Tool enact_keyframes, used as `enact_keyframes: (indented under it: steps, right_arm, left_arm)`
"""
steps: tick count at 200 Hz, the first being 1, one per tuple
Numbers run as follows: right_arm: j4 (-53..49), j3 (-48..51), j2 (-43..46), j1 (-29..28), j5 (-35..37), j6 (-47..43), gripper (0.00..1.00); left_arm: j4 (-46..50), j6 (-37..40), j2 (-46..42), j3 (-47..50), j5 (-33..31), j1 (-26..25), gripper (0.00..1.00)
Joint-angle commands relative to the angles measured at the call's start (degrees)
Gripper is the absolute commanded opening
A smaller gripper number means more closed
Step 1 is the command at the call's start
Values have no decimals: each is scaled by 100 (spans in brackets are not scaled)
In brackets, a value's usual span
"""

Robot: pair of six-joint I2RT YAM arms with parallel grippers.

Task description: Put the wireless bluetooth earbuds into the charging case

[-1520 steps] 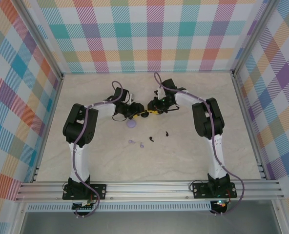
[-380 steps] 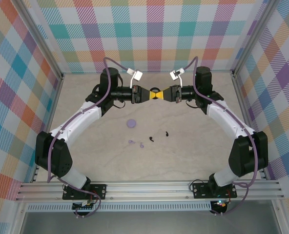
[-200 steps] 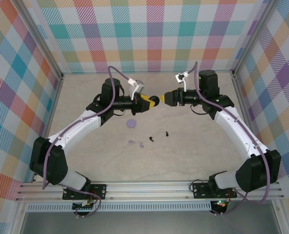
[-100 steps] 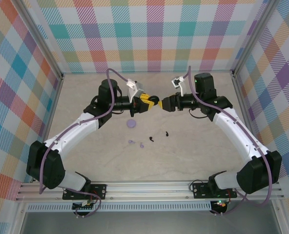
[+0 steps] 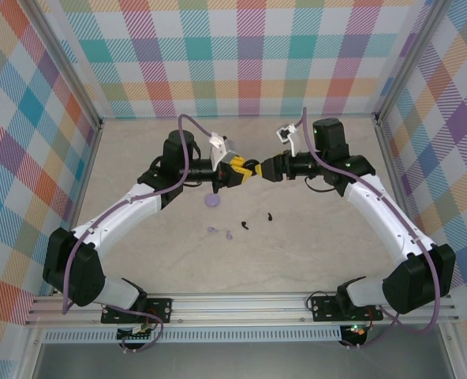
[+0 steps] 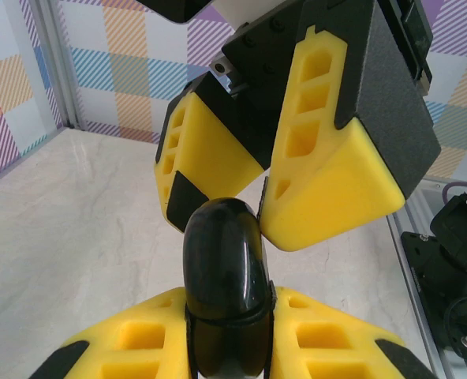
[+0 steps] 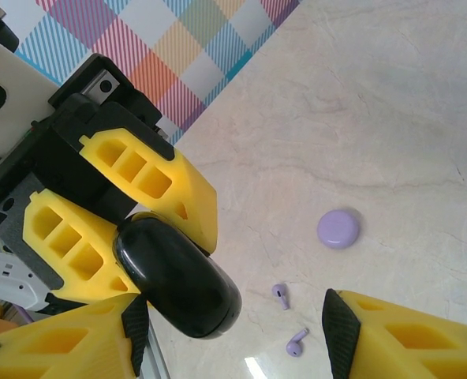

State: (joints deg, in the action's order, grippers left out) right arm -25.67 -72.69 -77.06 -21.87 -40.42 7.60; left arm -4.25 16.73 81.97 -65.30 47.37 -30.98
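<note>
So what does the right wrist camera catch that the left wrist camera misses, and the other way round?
Right wrist camera's extras: the lavender case lying on the table, and two loose lavender earbuds a little apart from it.

Left wrist camera's extras: the enclosure's metal corner post, and the right end effector seen head-on, its yellow fingers apart at the tip of the black case.

Shared: that black case clamped in the left end effector, the pale table and the plaid wall.

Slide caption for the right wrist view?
Left pincer presents the black case to the open right pincer; lavender case, two lavender earbuds on the table.
</note>
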Motion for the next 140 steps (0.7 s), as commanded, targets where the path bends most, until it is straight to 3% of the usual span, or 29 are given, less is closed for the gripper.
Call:
enact_keyframes:
  steps: [1, 140]
  right_arm:
    - [-16, -200, -20, -42, 218, -111, 62]
    - [-42, -241, -43, -37, 650, 6, 63]
  left_arm:
    - [79, 268, -90, -198, 329, -167, 13]
    - [237, 338, -108, -220, 367, -189, 13]
